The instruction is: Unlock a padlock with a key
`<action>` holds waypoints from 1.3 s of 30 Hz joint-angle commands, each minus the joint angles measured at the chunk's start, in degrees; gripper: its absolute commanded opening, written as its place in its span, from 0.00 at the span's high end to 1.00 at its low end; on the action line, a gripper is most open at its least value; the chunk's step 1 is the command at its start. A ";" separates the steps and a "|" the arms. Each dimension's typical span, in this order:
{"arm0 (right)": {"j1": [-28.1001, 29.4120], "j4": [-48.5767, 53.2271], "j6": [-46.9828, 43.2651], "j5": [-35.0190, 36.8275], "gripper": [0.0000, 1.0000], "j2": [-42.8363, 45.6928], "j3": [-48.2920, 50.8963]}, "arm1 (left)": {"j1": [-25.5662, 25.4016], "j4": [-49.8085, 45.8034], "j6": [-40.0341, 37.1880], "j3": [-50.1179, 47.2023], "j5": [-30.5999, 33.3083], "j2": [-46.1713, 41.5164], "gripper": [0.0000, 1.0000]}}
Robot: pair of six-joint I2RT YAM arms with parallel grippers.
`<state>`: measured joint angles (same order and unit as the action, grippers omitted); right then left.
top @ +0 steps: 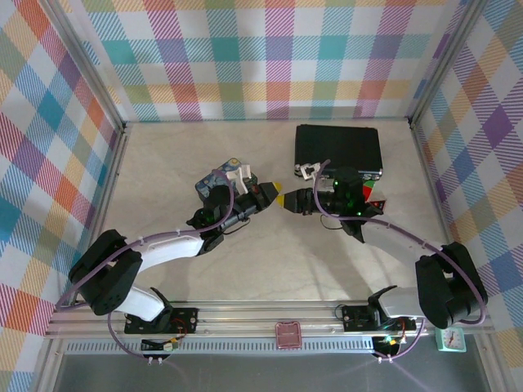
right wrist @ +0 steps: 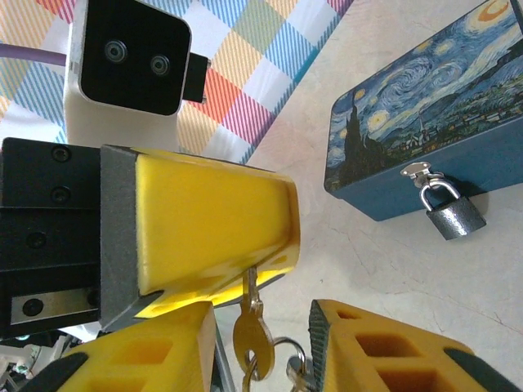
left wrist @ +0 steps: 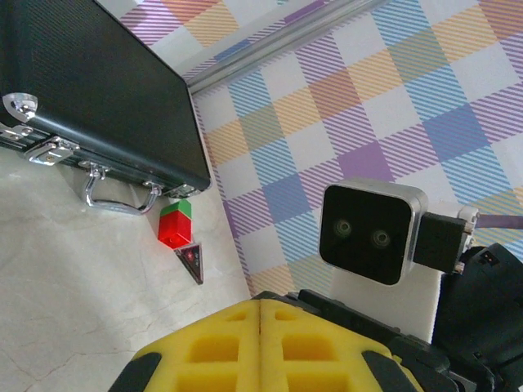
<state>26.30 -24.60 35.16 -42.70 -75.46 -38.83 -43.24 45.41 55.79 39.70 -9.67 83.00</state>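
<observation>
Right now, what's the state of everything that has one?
tin: lid shut
padlock: shackle closed, through tin's hasp
key: hanging, not in padlock
left gripper: shut on key
right gripper: open, straddling key
black case: closed

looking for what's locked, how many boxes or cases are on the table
2. The black case lies at the far right of centre. The painted tin, padlock hanging on its front, sits left of it and nearer. None looks hidden.
</observation>
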 commanded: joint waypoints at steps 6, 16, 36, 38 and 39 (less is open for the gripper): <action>-0.11 -6.95 3.91 -1.86 0.66 -0.07 2.06 | -0.68 3.63 0.24 -0.68 2.73 -2.50 1.00; -0.11 -10.67 6.37 -2.21 0.70 -2.04 1.21 | -1.06 3.37 0.90 -0.63 2.38 -2.22 1.00; -0.19 -6.47 2.83 -1.96 1.00 -1.59 0.68 | -1.03 0.37 -0.23 -2.56 5.93 -6.31 0.85; -0.20 -3.11 0.52 -1.77 1.00 -1.36 -0.38 | -0.83 -3.31 -1.71 -2.53 7.36 -8.16 0.57; -0.14 -0.56 -1.08 -1.48 1.00 -1.07 -0.93 | -0.46 -6.48 -2.99 -2.44 8.34 -9.56 0.47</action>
<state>26.26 -30.22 38.94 -44.53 -77.54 -37.39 -43.83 42.92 55.51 37.63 -4.49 77.62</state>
